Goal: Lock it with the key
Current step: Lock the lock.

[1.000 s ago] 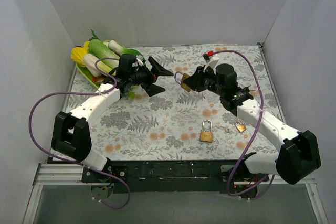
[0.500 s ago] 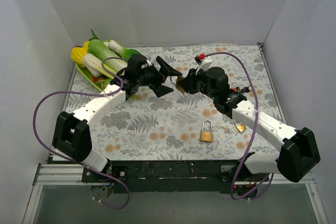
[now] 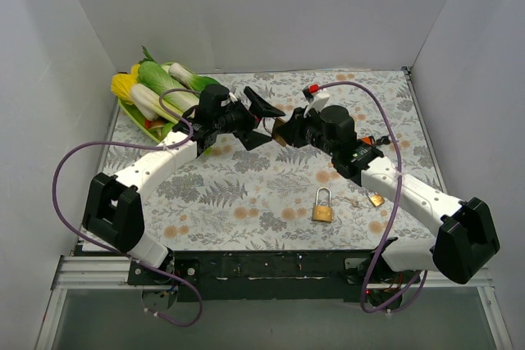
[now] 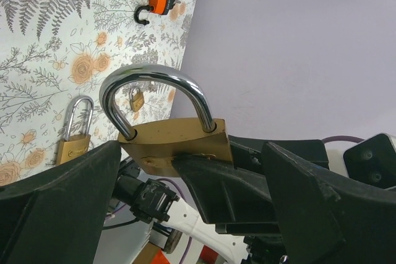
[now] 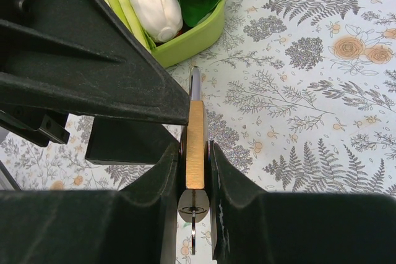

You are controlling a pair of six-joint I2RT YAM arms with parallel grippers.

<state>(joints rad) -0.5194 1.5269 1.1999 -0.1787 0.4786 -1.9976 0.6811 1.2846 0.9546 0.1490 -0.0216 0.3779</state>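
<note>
My right gripper [image 5: 195, 153] is shut on the flat sides of a brass padlock [image 5: 196, 134] held in the air over the table's middle [image 3: 279, 130]. A key [image 5: 192, 217] sticks out of its underside, between my fingers. In the left wrist view the padlock's body [image 4: 176, 143] and steel shackle [image 4: 154, 81] face the camera. I cannot tell whether the shackle is pushed home. My left gripper [image 3: 267, 125] is open, with one finger [image 4: 55, 202] on each side of the padlock and not touching it.
A second brass padlock [image 3: 322, 206] and a small one [image 3: 376, 198] lie on the patterned cloth near the right arm. An orange padlock [image 4: 159, 3] lies farther off. A green bowl of vegetables [image 3: 156, 92] stands at the back left.
Both arms have moved toward each other. My open left fingers now stand on either side of the padlock held by my right gripper. Little has moved in the last half second.
</note>
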